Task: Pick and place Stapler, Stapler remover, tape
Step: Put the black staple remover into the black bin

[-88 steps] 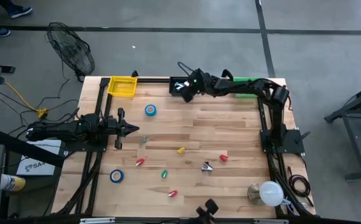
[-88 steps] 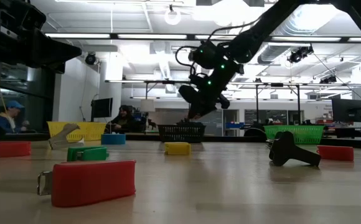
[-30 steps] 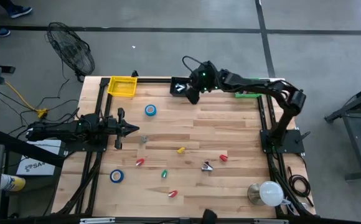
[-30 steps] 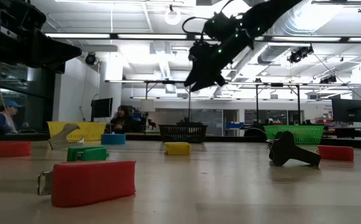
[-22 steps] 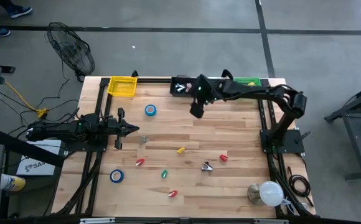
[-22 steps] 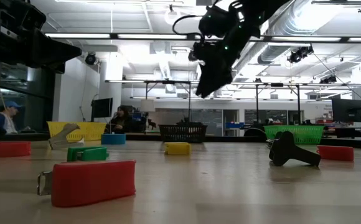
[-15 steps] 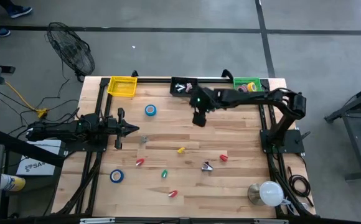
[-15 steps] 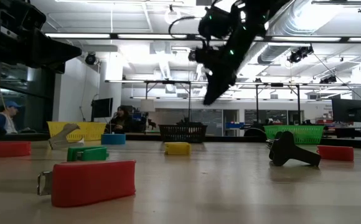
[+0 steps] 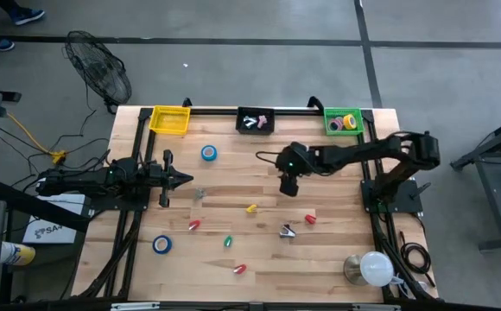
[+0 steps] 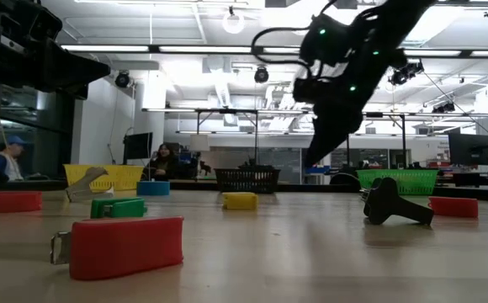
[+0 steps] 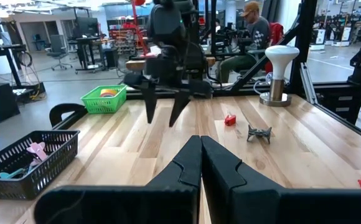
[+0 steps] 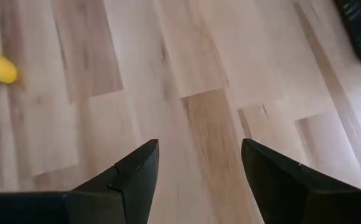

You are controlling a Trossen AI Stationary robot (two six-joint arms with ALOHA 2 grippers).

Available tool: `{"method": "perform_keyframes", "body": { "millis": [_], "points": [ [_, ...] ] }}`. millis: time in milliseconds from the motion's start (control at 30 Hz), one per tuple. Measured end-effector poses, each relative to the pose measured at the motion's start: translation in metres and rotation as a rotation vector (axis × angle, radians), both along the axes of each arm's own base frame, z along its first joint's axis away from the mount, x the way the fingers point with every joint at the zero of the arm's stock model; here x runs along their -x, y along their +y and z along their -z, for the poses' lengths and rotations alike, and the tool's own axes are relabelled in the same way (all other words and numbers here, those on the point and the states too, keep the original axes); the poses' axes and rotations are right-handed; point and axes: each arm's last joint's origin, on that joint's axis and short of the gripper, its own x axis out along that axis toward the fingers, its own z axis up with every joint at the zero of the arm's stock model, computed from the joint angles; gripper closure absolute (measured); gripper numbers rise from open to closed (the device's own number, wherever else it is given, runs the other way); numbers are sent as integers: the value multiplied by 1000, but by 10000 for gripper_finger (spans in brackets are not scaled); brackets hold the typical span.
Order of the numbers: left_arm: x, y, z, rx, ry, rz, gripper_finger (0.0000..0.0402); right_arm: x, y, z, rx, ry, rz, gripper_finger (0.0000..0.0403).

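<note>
Bright shop lights hang over the wooden table (image 9: 320, 259), with a person (image 10: 163, 160) seated in the room beyond it. Over the middle of the boards the right gripper (image 9: 286, 187) hangs above bare wood, fingers apart and holding nothing. Just below and left of it in the high view lies a yellow piece (image 9: 250, 208); a black remover (image 9: 287, 230) sits a little farther below, with a red piece (image 9: 310, 219) beside that. One blue tape (image 9: 208, 153) lies well to its left, another (image 9: 161, 244) near the front-left edge. Behind it at the far edge stand yellow (image 9: 170, 120), black (image 9: 256, 121) and green (image 9: 343, 122) baskets. At the left side the left gripper (image 9: 184, 179) waits, pinched together.
</note>
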Motion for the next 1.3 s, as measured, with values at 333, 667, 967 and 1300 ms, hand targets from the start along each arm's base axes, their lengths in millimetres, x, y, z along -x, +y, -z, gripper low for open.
{"method": "perform_keyframes", "body": {
  "millis": [333, 667, 967, 1300],
  "points": [
    [0, 0, 0, 0, 1, 0, 400, 22, 36, 6, -13, -65, -40, 183],
    [0, 0, 0, 0, 0, 0, 400, 26, 77, 9, -31, -56, -108, 183],
    [0, 0, 0, 0, 0, 0, 400, 44, 114, 15, -54, 45, -99, 183],
    [0, 0, 0, 0, 1, 0, 400, 58, 150, 16, -47, 19, -83, 183]
  ]
}}
